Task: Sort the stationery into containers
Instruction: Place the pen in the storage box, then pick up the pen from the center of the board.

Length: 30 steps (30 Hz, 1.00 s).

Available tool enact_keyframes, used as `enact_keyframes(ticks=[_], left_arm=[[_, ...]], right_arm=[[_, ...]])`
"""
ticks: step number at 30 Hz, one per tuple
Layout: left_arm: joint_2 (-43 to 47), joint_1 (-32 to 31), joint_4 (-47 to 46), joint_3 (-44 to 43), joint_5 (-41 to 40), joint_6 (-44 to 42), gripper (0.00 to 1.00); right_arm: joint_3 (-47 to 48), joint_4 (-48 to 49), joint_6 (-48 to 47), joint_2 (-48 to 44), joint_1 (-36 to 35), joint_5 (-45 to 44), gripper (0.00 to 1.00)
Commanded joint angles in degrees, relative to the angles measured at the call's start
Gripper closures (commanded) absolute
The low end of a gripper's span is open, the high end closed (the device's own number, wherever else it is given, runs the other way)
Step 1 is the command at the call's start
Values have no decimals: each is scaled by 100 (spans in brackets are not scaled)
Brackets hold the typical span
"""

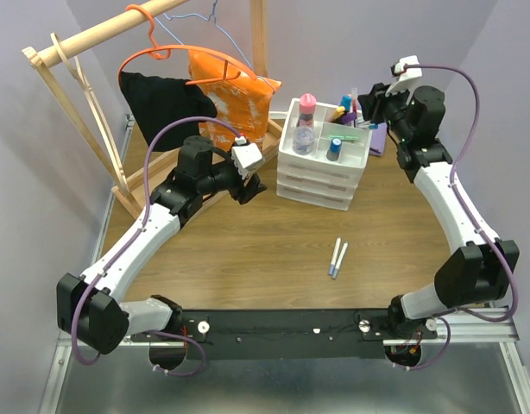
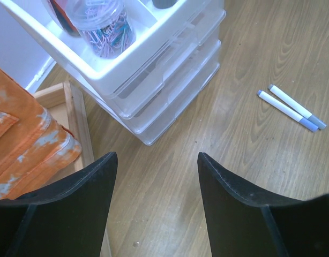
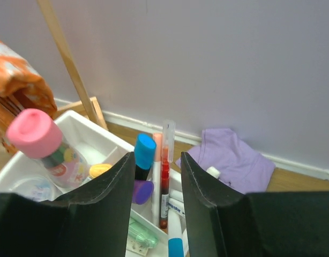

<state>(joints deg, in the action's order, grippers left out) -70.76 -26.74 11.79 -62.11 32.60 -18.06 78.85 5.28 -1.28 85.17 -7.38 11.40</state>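
The white three-drawer organiser (image 1: 315,181) stands at the far centre of the table (image 1: 248,250). Its top tray holds a pink-capped bottle (image 3: 33,136), a jar of paper clips (image 2: 105,27) and upright pens in the far right compartment. Two white pens with blue caps (image 1: 337,257) lie side by side on the table, on the near side of the organiser.

The left end effector (image 2: 155,160) hangs open and empty to the left of the organiser, beside the orange bag (image 2: 25,139). The right end effector (image 3: 156,160) is over the far right compartment. Its jaws are parted and point towards a blue-capped highlighter (image 3: 144,150) and a clear red pen (image 3: 165,176), gripping neither. A purple cloth (image 3: 231,160) lies to the right. The bottle's label print is too small to read.
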Motion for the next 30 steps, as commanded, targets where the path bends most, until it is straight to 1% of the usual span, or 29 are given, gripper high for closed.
enact_keyframes(ticks=[1,2,3,5,6,7,9,10,11,13,14,15,16,17,18,20,21,22,24,25,28,30], left_arm=[[264,-24,16,85,27,-83,30],[308,-24,16,85,27,-101,30],[370,-24,25,102,10,-92,30],[458,-24,51,146,1,-110,30],[562,-15,60,172,-25,-118,30],[616,-15,86,207,-34,-136,29],[782,2,121,322,-52,-179,29],[835,11,122,383,-43,-189,29],[888,29,122,488,-43,-189,29],[1029,90,113,594,9,-136,29],[1073,108,104,690,27,-92,29],[1152,125,95,726,45,-75,29],[1178,160,60,770,62,-13,30],[1214,187,43,849,88,13,29],[1275,213,25,875,115,22,29],[1328,301,-1,963,150,83,29],[1363,345,-1,981,159,101,30],[1381,371,-1,999,142,110,29],[1398,433,-10,1034,141,172,28],[1425,442,25,1043,150,163,28],[1460,477,77,1069,212,128,28],[1486,529,104,1104,229,128,27]], right_arm=[[473,-430,75,-535,43,204,53],[500,-509,40,-719,35,318,53],[509,-693,-56,-816,43,702,53],[421,-1307,-696,-1062,35,1405,53],[377,-1649,-1064,-1290,43,2340,53],[342,-2714,-2025,-1379,35,2784,53],[289,-3975,-3145,-1598,-61,3558,53],[193,-5165,-4229,-1652,-158,3597,53],[114,-5717,-4797,-1696,-263,3563,53],[-79,-6876,-5870,-1862,-711,3212,54],[-437,-7082,-6623,-1942,-878,3011,55],[-649,-7232,-6961,-2012,-1088,2521,55],[-913,-7295,-7191,-2204,-1569,2247,55],[-1141,-7252,-7524,-2293,-1826,2018,55],[-1605,-7182,-7640,-2381,-2290,1589,55],[-2021,-6910,-7930,-2548,-2767,1139,55],[-2432,-6769,-7975,-2566,-2978,693,57],[-2592,-6498,-7958,-2549,-3319,480,57],[-2769,-6390,-7914,-2260,-3559,154,58],[-2796,-6408,-7932,-2085,-3682,135,59],[-2813,-6356,-8010,-1539,-3780,91,59],[-2883,-6241,-8212,-1381,-3789,47,63]])
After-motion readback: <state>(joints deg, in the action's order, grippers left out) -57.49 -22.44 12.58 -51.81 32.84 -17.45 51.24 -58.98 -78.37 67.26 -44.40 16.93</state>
